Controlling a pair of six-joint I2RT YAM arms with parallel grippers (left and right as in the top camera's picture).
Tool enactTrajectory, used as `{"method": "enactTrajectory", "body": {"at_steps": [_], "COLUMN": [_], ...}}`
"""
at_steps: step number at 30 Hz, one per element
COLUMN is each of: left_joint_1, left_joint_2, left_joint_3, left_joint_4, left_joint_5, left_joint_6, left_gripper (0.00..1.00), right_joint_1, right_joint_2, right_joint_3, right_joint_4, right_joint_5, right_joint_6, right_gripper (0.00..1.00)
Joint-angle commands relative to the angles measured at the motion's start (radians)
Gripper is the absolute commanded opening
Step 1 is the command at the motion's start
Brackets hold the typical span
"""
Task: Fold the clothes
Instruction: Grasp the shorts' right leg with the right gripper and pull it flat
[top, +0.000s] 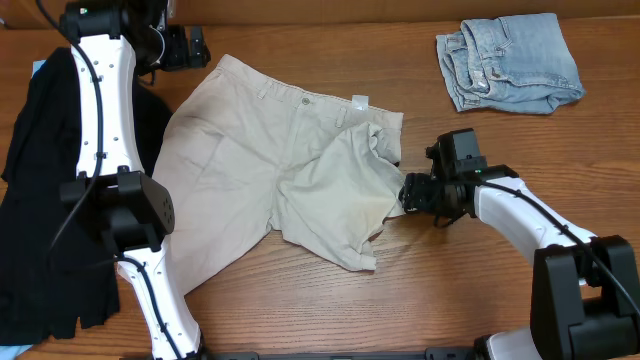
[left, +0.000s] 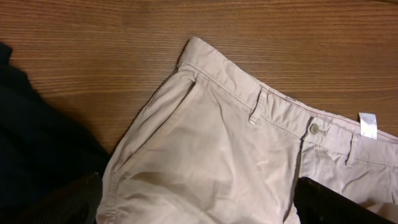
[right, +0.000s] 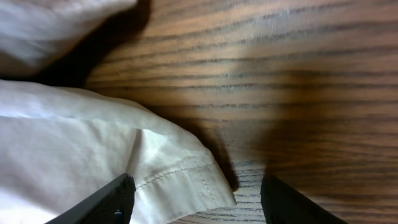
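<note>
The clothes, a pair of pale beige shorts (top: 250, 170), lie spread in the middle of the table, waistband toward the far edge, with a button (left: 314, 129) and a white label (left: 368, 125). One leg is bunched and turned over on the right side (top: 350, 165). My left gripper (top: 198, 50) hovers open by the waistband's far-left corner, and in its wrist view the cloth lies below its wide-spread fingers (left: 199, 208). At the bunched leg's right edge my right gripper (top: 405, 193) sits low. Its fingers stand apart with the stitched hem corner (right: 186, 180) between them (right: 196, 205), not pinched.
A folded light-blue denim piece (top: 510, 62) lies at the far right. A large black garment (top: 45, 200) covers the left side under my left arm, also at the left edge of the left wrist view (left: 37, 149). Bare wood table (top: 450, 290) lies near the front.
</note>
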Motion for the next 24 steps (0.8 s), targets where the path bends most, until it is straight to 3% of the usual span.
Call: {"method": "enactTrajectory", "body": {"at_steps": [1, 11, 18, 21, 24], "left_joint_1": [0.003, 0.006, 0.006, 0.006, 0.006], "left_joint_2": [0.005, 0.005, 0.005, 0.005, 0.005], "left_joint_3": [0.021, 0.021, 0.021, 0.019, 0.019], "left_joint_4": [0.002, -0.007, -0.008, -0.008, -0.008], "left_joint_5": [-0.009, -0.01, -0.01, -0.01, -0.011], "left_joint_6": [0.022, 0.023, 0.023, 0.023, 0.023], "left_gripper": [1.0, 1.0, 1.0, 1.0, 1.0], "right_joint_1": [0.002, 0.002, 0.002, 0.002, 0.002], "right_joint_2": [0.007, 0.007, 0.007, 0.007, 0.006], "right_joint_3": [-0.014, -0.041, -0.05, -0.05, -0.049], "right_joint_4": [0.018, 0.037, 0.033, 0.031, 0.019], "right_joint_5": [-0.028, -0.053, -0.052, -0.053, -0.053], "right_joint_6": [0.011, 0.011, 0.026, 0.042, 0.056], "right_gripper": [0.66, 0.37, 0.26, 0.04, 0.04]}}
